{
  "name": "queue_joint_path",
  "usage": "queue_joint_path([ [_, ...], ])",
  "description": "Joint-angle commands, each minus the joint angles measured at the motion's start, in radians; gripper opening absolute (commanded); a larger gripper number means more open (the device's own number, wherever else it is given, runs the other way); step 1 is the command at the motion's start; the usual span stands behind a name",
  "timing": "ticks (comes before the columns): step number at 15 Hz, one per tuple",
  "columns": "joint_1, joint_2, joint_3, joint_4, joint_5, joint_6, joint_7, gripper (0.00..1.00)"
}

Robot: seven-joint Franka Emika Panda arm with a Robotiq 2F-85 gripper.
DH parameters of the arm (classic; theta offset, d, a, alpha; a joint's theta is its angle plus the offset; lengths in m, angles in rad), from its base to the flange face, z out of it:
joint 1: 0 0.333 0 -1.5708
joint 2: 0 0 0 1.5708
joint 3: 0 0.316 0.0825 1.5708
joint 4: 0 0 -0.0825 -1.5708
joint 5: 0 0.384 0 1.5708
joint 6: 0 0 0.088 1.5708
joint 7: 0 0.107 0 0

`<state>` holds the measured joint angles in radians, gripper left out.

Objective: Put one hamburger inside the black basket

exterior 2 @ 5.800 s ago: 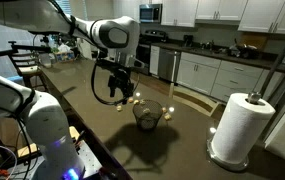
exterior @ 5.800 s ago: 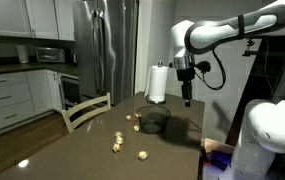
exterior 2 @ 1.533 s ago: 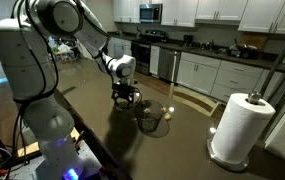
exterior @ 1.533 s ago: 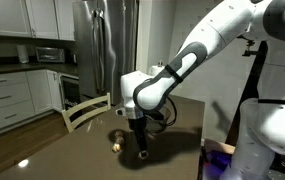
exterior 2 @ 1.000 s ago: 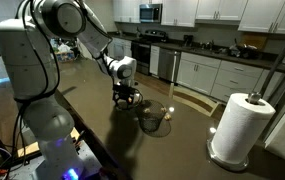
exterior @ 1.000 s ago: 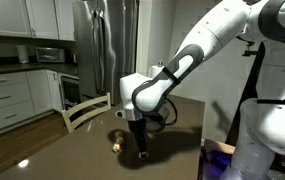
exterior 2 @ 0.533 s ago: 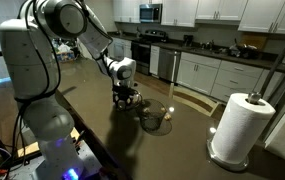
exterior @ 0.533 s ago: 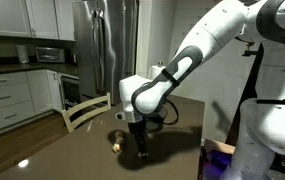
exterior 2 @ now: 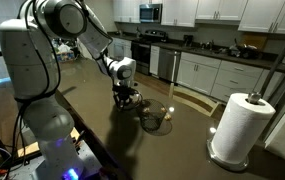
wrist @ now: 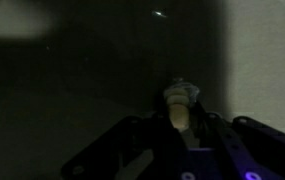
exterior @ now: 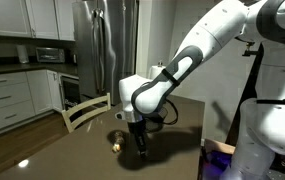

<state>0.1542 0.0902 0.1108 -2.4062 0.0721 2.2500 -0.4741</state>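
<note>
My gripper (exterior: 140, 149) is down at the dark tabletop (exterior: 62, 150), its fingers shut around a small tan hamburger (wrist: 180, 104); in the wrist view the piece sits pinched between the two dark fingers. In an exterior view the gripper (exterior 2: 125, 98) stands just beside the black basket (exterior 2: 154, 121), which is low and round. Another hamburger (exterior: 115, 143) lies on the table a little way from the gripper. The wrist view is very dark, and the basket does not show in it.
A white paper-towel roll (exterior 2: 238, 127) stands on the table beyond the basket. A wooden chair (exterior: 85, 110) is pushed against the table's far edge, with a steel fridge (exterior: 102, 50) behind it. A loose tan piece (exterior 2: 168, 112) lies by the basket.
The fingers have closed in on the hamburger over the last second. Before that, the arm moved down and sideways to this spot on the table.
</note>
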Motion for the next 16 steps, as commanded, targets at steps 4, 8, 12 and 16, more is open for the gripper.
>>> queue_joint_path([
  [4, -0.006, -0.075, 0.010, 0.005, -0.107, -0.119, 0.144, 0.10],
  [8, 0.000, -0.138, 0.019, 0.036, -0.163, -0.255, 0.223, 0.08],
  [12, -0.001, -0.215, 0.018, 0.065, -0.174, -0.314, 0.248, 0.09],
  [16, -0.029, -0.267, -0.018, 0.123, -0.157, -0.321, 0.241, 0.09],
])
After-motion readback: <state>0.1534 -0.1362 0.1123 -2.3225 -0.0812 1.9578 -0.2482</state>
